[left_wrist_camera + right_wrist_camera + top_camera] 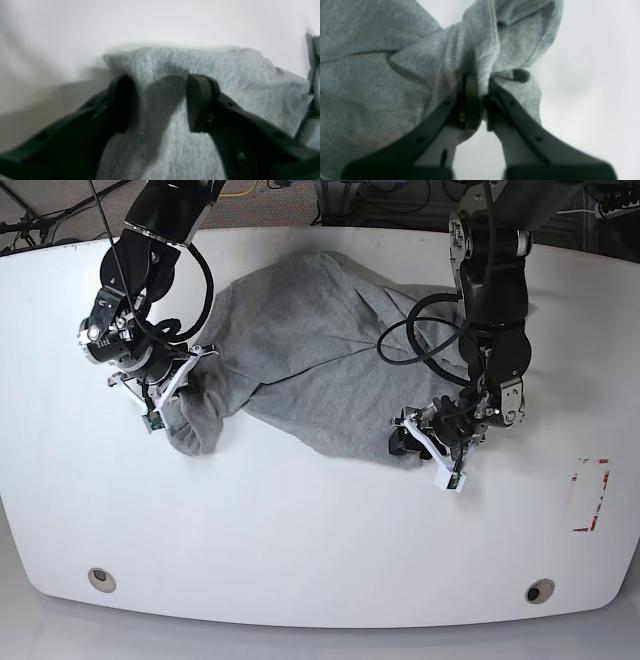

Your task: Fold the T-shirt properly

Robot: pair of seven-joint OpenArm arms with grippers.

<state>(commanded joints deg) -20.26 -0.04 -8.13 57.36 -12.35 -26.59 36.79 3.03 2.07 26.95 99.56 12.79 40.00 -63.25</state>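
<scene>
In the left wrist view, the left pincer (pixel 160 102) is seen with its jaws standing well apart, a corner of the T-shirt (pixel 200 75) lying flat on the white bench (pixel 62 37) between and beyond them. Nothing is gripped; the cloth is only straddled.

In the right wrist view, the right pincer (pixel 480 100) is closed down tight on a gathered bunch of grey fabric (pixel 475 50), which is pulled up into a twisted peak while the rest sags away to the left. The softness of the cloth is plain from this: it is judged light, limp and prone to bunching, so hems, sleeve ends or corners are best taken, not loose folds.

In the base view, the T-shirt (pixel 320 350) is spread crumpled across the far middle of the bench (pixel 300 550), its bulk nearer the far edge. The right pincer (pixel 165 402) is found at the bunched end toward the bench's left edge, and the left pincer (pixel 415 437) at the lower corner nearer the middle. No lettering is visible.
</scene>
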